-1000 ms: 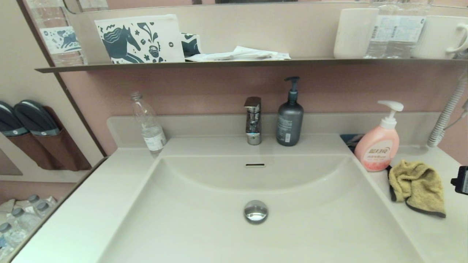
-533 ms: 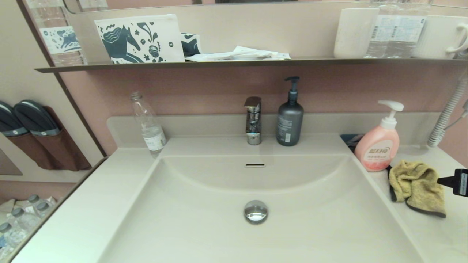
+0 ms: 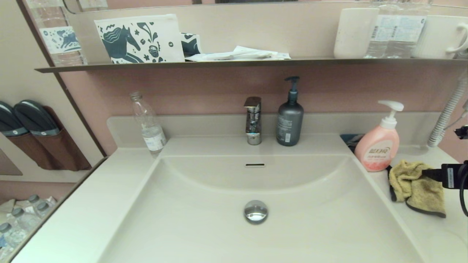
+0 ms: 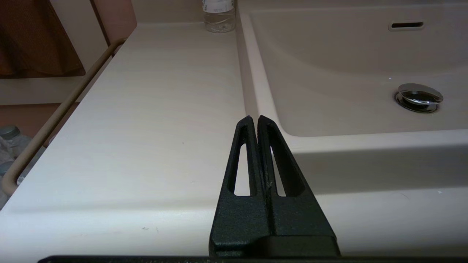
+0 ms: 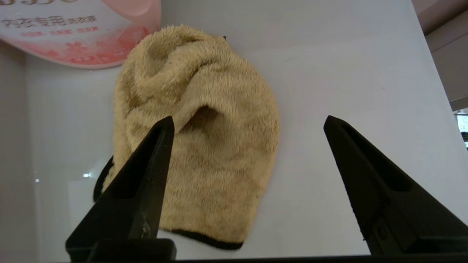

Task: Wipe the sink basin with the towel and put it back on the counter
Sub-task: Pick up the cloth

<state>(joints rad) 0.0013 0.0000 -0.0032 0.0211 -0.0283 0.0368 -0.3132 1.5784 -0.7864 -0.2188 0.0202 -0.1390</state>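
The mustard-yellow towel (image 3: 415, 186) lies crumpled on the counter (image 3: 91, 204) to the right of the sink basin (image 3: 204, 219), beside the pink soap bottle (image 3: 378, 146). My right gripper (image 3: 441, 152) reaches in from the right edge, open. In the right wrist view the towel (image 5: 197, 138) fills the space by one finger (image 5: 146, 175), and bare counter (image 5: 347, 65) shows between it and the other; the right gripper (image 5: 248, 121) holds nothing. My left gripper (image 4: 254, 117) is shut and empty, above the counter (image 4: 146, 109) at the basin's (image 4: 347, 62) front left corner.
A chrome faucet (image 3: 253, 120) and a grey pump bottle (image 3: 290, 118) stand behind the basin, a clear water bottle (image 3: 148, 124) at the back left. The drain plug (image 3: 256, 211) sits mid-basin. A dark wall shelf (image 3: 237, 63) hangs above; a coiled hose (image 3: 448, 113) hangs at the far right.
My right gripper has come in from the right edge, leftward, until one finger is over the towel's right side. The towel has not moved.
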